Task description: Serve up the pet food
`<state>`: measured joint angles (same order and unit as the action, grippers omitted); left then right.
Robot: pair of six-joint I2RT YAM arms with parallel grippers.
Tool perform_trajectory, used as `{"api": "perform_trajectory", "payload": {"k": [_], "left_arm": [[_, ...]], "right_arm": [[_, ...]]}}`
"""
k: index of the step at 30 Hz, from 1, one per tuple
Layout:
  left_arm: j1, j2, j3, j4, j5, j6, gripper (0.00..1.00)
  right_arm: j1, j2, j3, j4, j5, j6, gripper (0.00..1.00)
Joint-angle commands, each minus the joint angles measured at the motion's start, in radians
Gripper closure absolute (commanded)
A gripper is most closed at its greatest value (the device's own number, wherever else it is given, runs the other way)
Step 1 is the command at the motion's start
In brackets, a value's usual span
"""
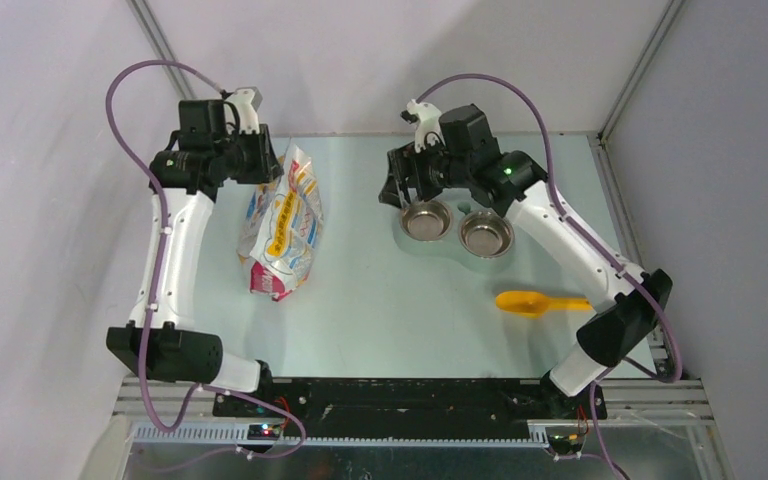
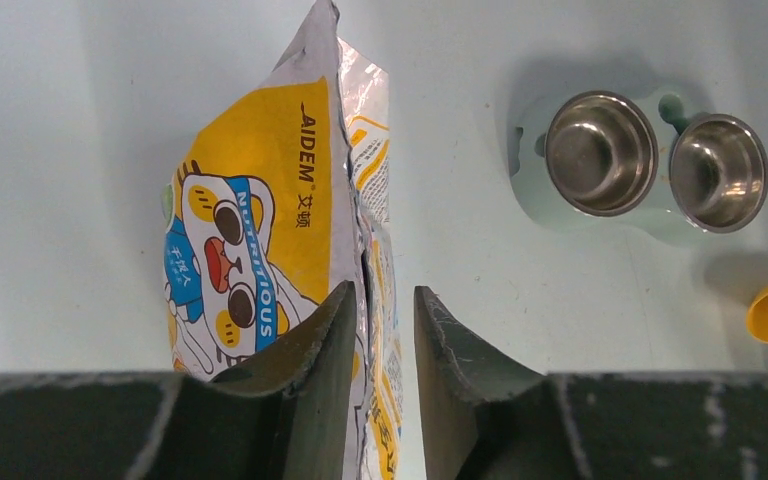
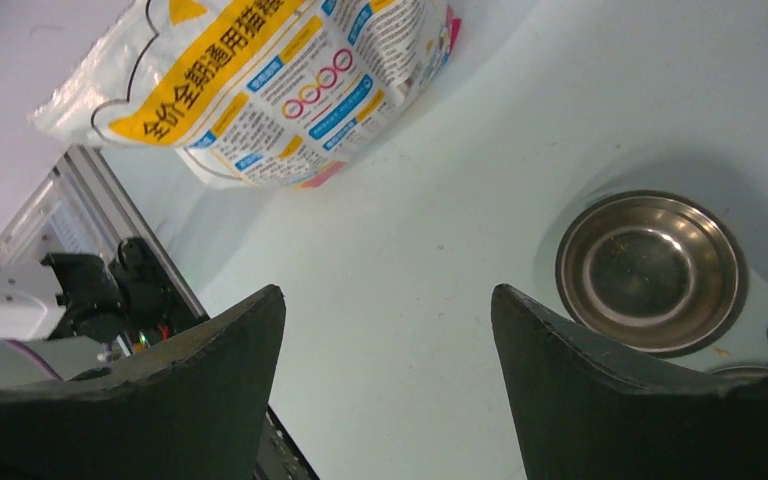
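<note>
Two arms reached across the bench (image 1: pixel 380 300). The bag (image 1: pixel 282 220) lay left of centre, and the bowls (image 1: pixel 427 220) stood right of it, bare steel. The scoop (image 1: pixel 525 302) lay nearer, well apart from both hands. No kibble was in view; judged it was inside the bag.

Step judged: the start, nothing served. Next move called for securing the bag and fetching the scoop.

Left hand (image 2: pixel 385 330) hung over the bag, fingers narrowly parted, the bag's edge showing in the gap, not visibly clamped. Right hand (image 3: pixel 388 292) hovered beside the left-side bowl, spread wide, empty.
</note>
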<state>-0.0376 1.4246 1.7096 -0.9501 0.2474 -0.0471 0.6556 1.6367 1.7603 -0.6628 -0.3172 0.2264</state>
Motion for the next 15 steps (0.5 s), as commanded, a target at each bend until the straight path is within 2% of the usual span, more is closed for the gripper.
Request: {"api": "perform_trajectory", "payload": {"k": [1, 7, 15], "left_arm": [[0.004, 0.025, 0.051, -0.02, 0.014, 0.027, 0.65], [0.005, 0.078, 0.094, -0.052, -0.021, 0.077, 0.72], [0.004, 0.082, 0.078, -0.042, -0.025, 0.077, 0.8]], "right_arm": [[-0.014, -0.071, -0.061, 0.023, -0.051, -0.096, 0.21], [-0.065, -0.139, -0.194, 0.025, -0.101, -0.087, 0.2], [-0.097, -0.166, -0.227, 0.047, -0.097, -0.077, 0.2]]}}
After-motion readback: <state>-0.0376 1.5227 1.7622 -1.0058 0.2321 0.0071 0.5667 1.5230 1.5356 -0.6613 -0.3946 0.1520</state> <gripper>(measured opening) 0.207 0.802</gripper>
